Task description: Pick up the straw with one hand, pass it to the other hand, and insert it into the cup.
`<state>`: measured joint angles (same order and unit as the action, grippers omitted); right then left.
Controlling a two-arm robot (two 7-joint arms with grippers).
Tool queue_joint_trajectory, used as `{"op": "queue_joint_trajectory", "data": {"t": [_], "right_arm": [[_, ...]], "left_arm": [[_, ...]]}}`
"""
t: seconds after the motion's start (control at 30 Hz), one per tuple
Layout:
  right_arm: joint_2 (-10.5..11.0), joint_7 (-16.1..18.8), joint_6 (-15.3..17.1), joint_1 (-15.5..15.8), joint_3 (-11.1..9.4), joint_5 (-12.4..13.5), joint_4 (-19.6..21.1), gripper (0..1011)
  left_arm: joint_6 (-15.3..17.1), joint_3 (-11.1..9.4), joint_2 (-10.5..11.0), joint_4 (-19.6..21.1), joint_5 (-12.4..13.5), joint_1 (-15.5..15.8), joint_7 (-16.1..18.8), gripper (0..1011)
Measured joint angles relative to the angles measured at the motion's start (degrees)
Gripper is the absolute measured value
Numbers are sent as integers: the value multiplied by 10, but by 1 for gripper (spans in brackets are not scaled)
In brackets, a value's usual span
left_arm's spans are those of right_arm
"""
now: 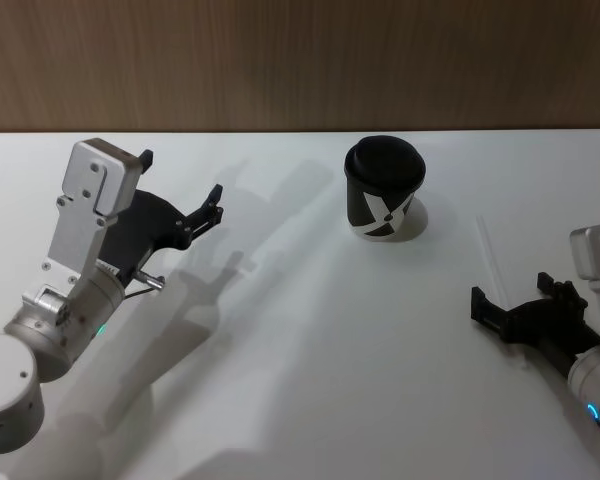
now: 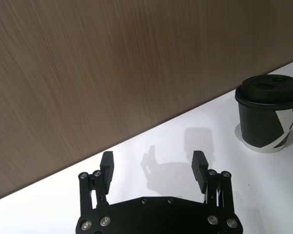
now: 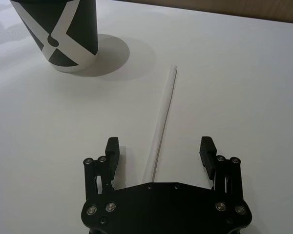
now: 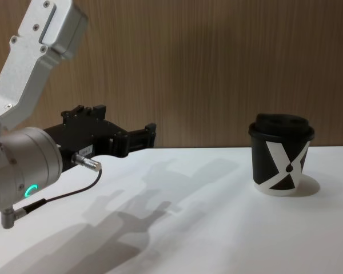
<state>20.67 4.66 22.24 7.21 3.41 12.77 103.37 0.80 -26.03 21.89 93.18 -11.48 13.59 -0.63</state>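
Observation:
The cup, black with a white X pattern and a black domed lid, stands upright on the white table at the far middle; it is also in view as cup, cup and cup. The straw, thin and white, lies flat on the table to the cup's right, faint in the head view as straw. My right gripper is open, one finger on each side of the straw's near end; it shows low at the right as right gripper. My left gripper hangs open and holds nothing, left of the cup, also left gripper and left gripper.
The white table is bare between the two arms. A wood-grain wall runs along its far edge, just behind the cup.

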Motion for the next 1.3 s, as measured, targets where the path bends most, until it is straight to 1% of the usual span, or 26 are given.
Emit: {"op": "queue_joint_trajectory", "data": {"t": [0.67,0.77,0.8,0.83,0.87,0.93,0.97,1.03,1.1,1.13,1.17,1.23,1.27,1.3], "right_arm": [[-1,8,6,-3,1,-9,-4,1001],[-2,9,7,-3,2,-10,-4,948],[-2,9,7,-3,2,-10,-4,908],[-2,9,7,-3,2,-10,-4,908],[-2,9,7,-3,2,-10,-4,862],[-2,10,7,-3,2,-10,-4,811],[-2,10,7,-3,2,-10,-4,811],[-2,10,8,-3,2,-10,-4,717],[-2,10,8,-3,2,-11,-4,679],[-2,10,8,-3,2,-11,-4,624],[-2,10,8,-3,2,-11,-4,624],[-2,10,8,-3,2,-11,-4,520],[-2,10,8,-3,2,-11,-4,520],[-2,10,8,-3,2,-11,-5,479]], "left_arm": [[0,0,0,0,0,0,0,1003],[0,0,0,0,0,0,0,1003],[0,0,0,0,0,0,0,1002],[0,0,0,0,0,0,0,1002],[0,0,0,0,0,0,0,1003],[0,0,0,0,0,0,0,1003],[0,0,0,0,0,0,0,1003],[0,0,0,0,0,0,0,1003],[0,0,0,0,0,0,0,1003],[0,0,0,0,0,0,0,1003],[0,0,0,0,0,0,0,1003],[0,0,0,0,0,0,0,1003],[0,0,0,0,0,0,0,1003],[0,0,0,0,0,0,0,1003]]}}
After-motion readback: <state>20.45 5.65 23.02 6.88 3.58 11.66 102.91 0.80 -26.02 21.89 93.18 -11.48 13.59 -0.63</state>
